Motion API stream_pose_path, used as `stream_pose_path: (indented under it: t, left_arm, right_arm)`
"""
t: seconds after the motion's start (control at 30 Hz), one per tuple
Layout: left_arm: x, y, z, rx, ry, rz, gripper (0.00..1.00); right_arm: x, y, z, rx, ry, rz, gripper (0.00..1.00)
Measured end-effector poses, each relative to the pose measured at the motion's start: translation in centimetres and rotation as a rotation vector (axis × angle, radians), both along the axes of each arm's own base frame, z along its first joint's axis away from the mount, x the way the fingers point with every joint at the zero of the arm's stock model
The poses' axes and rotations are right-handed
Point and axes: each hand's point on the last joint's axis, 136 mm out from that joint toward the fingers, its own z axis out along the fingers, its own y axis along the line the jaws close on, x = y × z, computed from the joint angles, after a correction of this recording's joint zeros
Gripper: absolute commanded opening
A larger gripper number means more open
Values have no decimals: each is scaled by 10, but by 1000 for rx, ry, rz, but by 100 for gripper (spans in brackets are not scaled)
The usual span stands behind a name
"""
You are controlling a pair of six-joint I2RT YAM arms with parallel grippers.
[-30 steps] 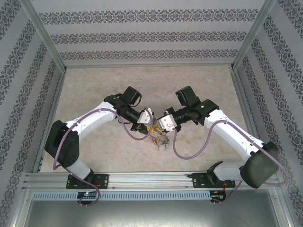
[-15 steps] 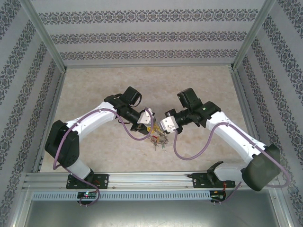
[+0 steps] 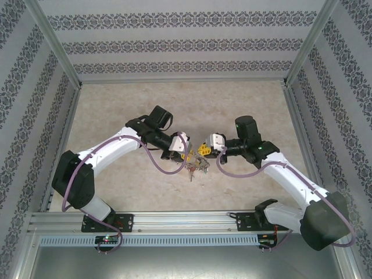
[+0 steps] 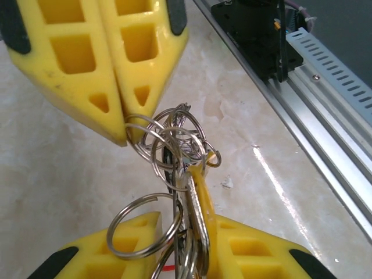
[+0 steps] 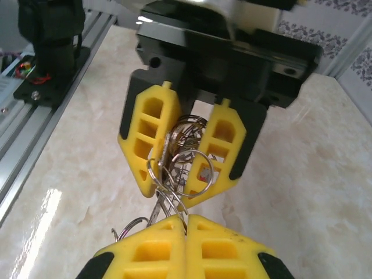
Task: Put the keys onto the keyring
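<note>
A bunch of silvery keys with a yellow tag hangs between the two grippers, well above the marble tabletop. My left gripper is shut on the keys, and their blades are hidden between its yellow fingers. Looped silvery rings of the keyring fan out above it. My right gripper is shut, pinching one wire loop of the keyring at its tips. In the top view the left gripper and right gripper meet tip to tip over the keys.
The aluminium rail with the arm bases runs along the near table edge, well away from the grippers. Patterned walls and metal posts enclose the table on three sides.
The right gripper has closed on a ring loop. Its wrist has swung back to the right and turned, and the bunch has shifted slightly with it. The left arm has barely moved.
</note>
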Motion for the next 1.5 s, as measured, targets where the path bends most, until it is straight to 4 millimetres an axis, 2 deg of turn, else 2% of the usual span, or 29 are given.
stream_pose_path:
  t: [0.2,0.33,0.37,0.5,0.67,0.9,1.2,1.5]
  left_arm:
    - [8,-2,0,-10,-37,23,0]
    - [8,-2,0,-10,-38,24,0]
    - [8,-2,0,-10,-37,24,0]
    - [7,-2,0,-12,-31,21,0]
    - [3,-2,0,-15,-25,13,0]
    - [0,0,0,-10,-10,7,0]
    - [-6,0,1,-19,18,-7,0]
    - [-8,0,1,-19,40,-14,0]
  right_arm:
    - [10,-1,-2,92,224,-37,0]
    - [4,0,-6,102,263,9,0]
    - [3,0,-7,96,253,16,0]
    - [-2,-4,-9,63,155,30,13]
    - [-4,-10,2,19,-24,25,25]
    - [-7,-8,16,-71,-200,70,37]
    - [-21,2,4,-233,-356,171,39]
    - [-19,4,-8,-340,-436,202,30]
